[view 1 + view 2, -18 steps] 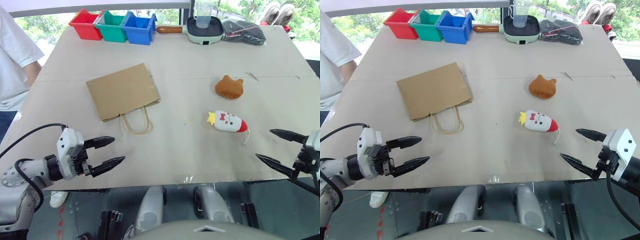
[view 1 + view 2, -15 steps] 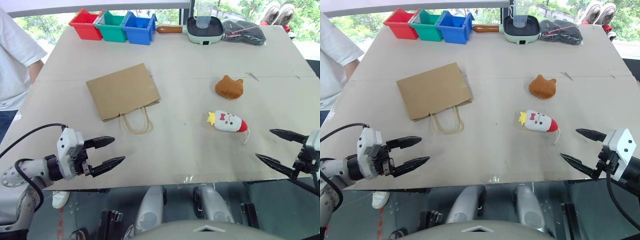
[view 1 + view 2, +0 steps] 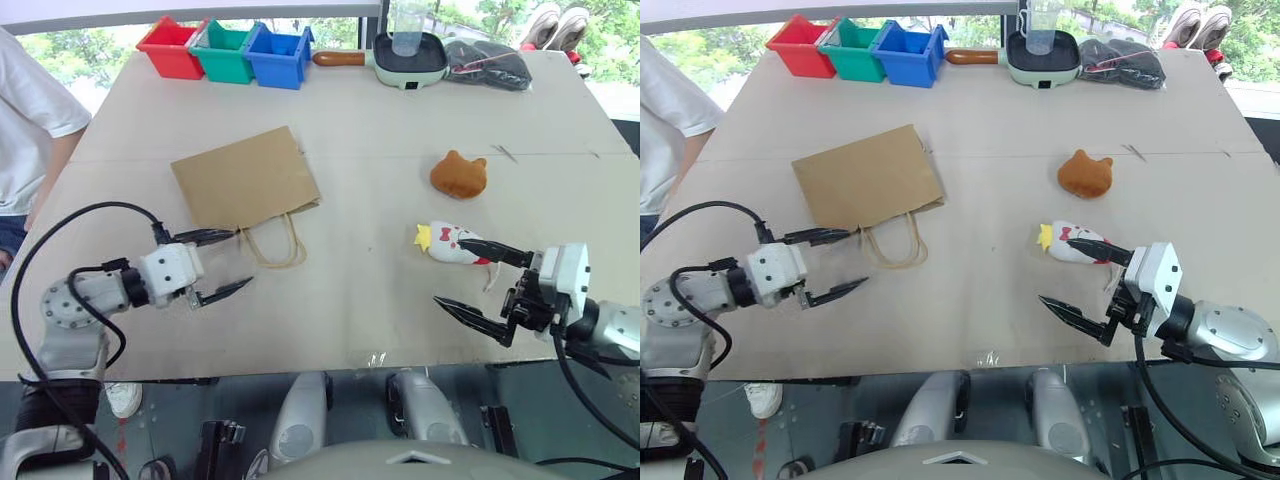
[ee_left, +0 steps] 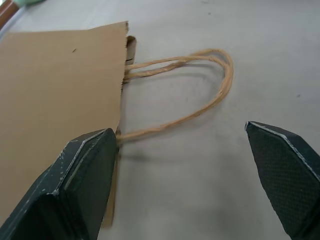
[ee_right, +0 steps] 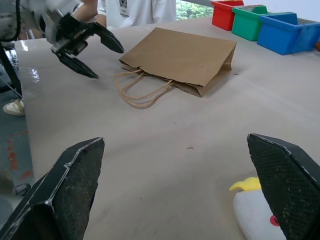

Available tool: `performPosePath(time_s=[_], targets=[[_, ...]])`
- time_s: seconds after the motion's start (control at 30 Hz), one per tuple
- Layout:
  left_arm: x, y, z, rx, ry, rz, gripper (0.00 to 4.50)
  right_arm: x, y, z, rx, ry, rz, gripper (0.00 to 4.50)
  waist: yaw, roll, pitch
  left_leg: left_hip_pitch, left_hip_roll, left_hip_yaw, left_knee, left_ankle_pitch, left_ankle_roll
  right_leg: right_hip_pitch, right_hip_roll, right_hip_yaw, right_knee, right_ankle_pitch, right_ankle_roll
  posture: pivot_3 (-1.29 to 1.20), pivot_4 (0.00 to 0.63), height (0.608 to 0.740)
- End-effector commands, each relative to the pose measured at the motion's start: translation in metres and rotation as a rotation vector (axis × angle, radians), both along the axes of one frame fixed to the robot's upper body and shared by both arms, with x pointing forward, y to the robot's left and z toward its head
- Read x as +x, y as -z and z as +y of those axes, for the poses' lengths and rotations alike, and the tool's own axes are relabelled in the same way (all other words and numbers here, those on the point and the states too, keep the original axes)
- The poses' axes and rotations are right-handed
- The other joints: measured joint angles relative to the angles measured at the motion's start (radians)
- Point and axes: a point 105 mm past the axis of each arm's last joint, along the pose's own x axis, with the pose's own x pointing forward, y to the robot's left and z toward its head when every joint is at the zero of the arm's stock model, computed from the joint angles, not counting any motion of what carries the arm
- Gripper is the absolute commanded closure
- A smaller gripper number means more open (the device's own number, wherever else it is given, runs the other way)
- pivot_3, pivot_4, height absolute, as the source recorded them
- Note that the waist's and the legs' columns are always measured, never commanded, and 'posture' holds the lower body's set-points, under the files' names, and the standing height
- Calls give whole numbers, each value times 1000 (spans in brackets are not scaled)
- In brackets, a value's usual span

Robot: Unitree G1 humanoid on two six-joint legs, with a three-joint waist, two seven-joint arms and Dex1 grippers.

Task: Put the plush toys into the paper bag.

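A broad table covered in pale beige paper (image 3: 380,110) carries everything. Largest on it is the flat brown kraft paper bag (image 3: 245,182), lying on its side left of centre with its two twisted paper loop handles (image 3: 272,243) pointing toward the near edge. Along the far edge stand a red plastic bin (image 3: 170,48), a green plastic bin (image 3: 224,52) and a blue plastic bin (image 3: 276,56) in a row, then a pale green electric pan (image 3: 408,58) with a clear cup in it, and a dark cloth bundle (image 3: 488,62).

The left gripper (image 3: 217,264) hovers just beside the bag's near corner and handles, its two black fingers spread wide, holding nothing. The right gripper (image 3: 478,282) has its fingers wide apart too, empty, one fingertip just over the white oblong plush toy with red end and yellow tuft (image 3: 452,242). The round orange-brown cat-eared plush toy (image 3: 459,174) lies farther back, apart from both.

A person in a white shirt (image 3: 30,120) stands at the table's left side.
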Motion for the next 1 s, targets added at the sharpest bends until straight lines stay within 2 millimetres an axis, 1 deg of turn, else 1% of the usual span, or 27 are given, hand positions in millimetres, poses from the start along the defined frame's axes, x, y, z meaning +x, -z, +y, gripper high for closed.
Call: performPosePath(time_s=[0.03,0.07,0.1,0.17,0.2,0.23,0.27,0.3,0.33,0.43,0.47,0.53,0.57,0.63,0.7,0.73,0.77,0.83,0.9,1.0], targets=[[13,-1,-13,41,54,-59,1024,-2,-8,8,-11,4,-57,0,2,0,0,1,0,0,0,0,0,0,0,0,1,0,0,0,150,740],[16,-1,-16,32,63,-59,1423,0,-8,9,-13,25,-62,0,3,0,0,0,0,-1,0,0,0,0,1,-1,1,0,0,0,150,740],[18,-2,-19,20,72,-53,2048,0,-7,10,-8,35,-57,0,1,0,0,0,0,-1,1,0,0,0,1,-1,1,0,0,0,150,740],[19,-4,-25,-12,84,-37,2898,0,-8,13,6,42,-44,0,0,0,0,0,0,-1,1,0,0,0,0,-1,1,0,0,0,150,740],[20,-4,-27,-34,86,-22,3391,0,-7,15,15,47,-32,0,-2,0,0,0,0,-1,1,0,0,0,0,-1,1,0,0,0,150,740],[20,-6,-31,-74,92,-2,3761,3,-6,15,18,62,-20,418,-3,0,0,0,0,-1,1,0,0,0,0,-1,1,0,0,0,150,740],[21,-10,-37,-159,87,46,4015,3,-3,18,17,58,-10,530,-3,0,0,0,0,-1,1,0,0,0,0,-1,1,0,0,0,150,740],[22,-14,-43,-222,87,83,4473,5,-1,20,16,60,-4,738,-3,0,0,0,0,-1,1,0,0,0,1,-1,1,0,0,0,150,740],[23,-18,-47,-269,90,107,4500,9,1,22,13,74,-6,1094,-3,0,0,0,0,-2,1,0,0,0,1,-1,2,0,0,0,150,740],[24,-42,-59,-491,99,192,4500,24,6,38,10,77,-19,2539,-3,0,0,0,0,-2,2,0,0,0,1,-2,3,0,0,0,150,740],[23,-48,-62,-526,110,205,4500,32,8,45,7,76,-20,3079,-4,-1,0,0,0,-2,2,0,0,0,1,-2,3,0,0,0,150,740],[21,-64,-68,-617,131,236,4500,51,14,68,12,66,-11,4196,-7,-1,0,0,0,-2,2,0,0,0,1,-2,3,0,0,0,150,740],[19,-74,-72,-661,146,252,4500,61,16,84,14,40,-10,4367,-9,-1,0,0,0,-2,2,0,0,0,1,-2,3,0,0,0,150,740],[16,-86,-78,-699,163,274,4500,71,18,106,11,-7,-10,4367,-20,-1,0,0,1,-3,2,0,0,0,2,-2,4,0,0,0,150,740],[11,-102,-91,-734,192,297,4500,92,25,141,30,-62,16,4367,-25,-2,0,0,1,-4,2,0,0,0,2,-2,4,0,0,0,150,740],[8,-107,-98,-744,204,308,4500,100,28,155,34,-88,28,4367,-27,-2,0,0,1,-4,2,0,0,0,2,-3,5,0,0,0,150,740],[3,-110,-105,-742,227,319,4500,109,30,166,40,-91,38,4367,-27,-2,0,-1,0,-5,2,0,0,-1,1,-4,5,0,0,0,150,740],[-4,-114,-115,-757,249,324,4500,122,34,179,43,-96,59,4367,-24,-1,0,-1,0,-5,1,0,-1,-1,0,-4,5,0,0,0,150,740],[-6,-121,-119,-789,247,317,4500,132,41,188,29,-99,68,4367,-22,-1,0,-1,-1,-5,1,0,-1,-1,-1,-4,5,0,0,0,150,740],[-9,-131,-122,-840,224,286,4500,138,55,206,26,-117,107,4367,-27,-2,0,-1,-2,-5,1,0,-1,-1,-1,-4,4,1,0,0,150,740]])
